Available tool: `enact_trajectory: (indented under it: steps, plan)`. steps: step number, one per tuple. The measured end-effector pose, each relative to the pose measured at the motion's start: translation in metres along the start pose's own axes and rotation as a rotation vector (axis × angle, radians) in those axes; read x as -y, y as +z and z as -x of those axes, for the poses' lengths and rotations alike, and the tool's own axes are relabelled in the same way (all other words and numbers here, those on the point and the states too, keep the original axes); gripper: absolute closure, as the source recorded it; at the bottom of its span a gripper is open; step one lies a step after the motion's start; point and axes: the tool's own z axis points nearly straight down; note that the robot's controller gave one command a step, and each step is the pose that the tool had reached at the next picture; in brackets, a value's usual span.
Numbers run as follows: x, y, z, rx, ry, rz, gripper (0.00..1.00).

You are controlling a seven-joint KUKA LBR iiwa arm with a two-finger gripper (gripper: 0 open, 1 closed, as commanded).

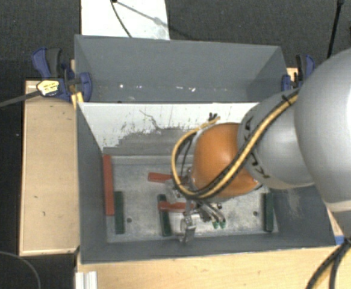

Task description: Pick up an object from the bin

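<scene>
Hanging low by the front edge of the bin (pixel 163 250), the tool (pixel 187 226) sits just beside a short red bar (pixel 173 206) and a dark green bar (pixel 164 223); whether it is open or closed cannot be told. Both bars look light and stiff, best pinched mid-length across the narrow sides.

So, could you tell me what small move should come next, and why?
Probably nudge the gripper toward the view's left, over the short red bar and dark green bar beside it; it hangs low just right of them, near the bin's front wall.
</scene>
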Motion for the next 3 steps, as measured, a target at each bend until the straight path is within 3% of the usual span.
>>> enact_trajectory:
  steps: [1,2,3]
  plan:
    - [0.0,-0.002,0.003,-0.005,-0.002,0.0,0.0]
    - [0.0,-0.001,0.002,-0.007,-0.004,-0.001,1.0]
    - [0.0,-0.078,0.006,-0.006,-0.007,-0.001,1.0]
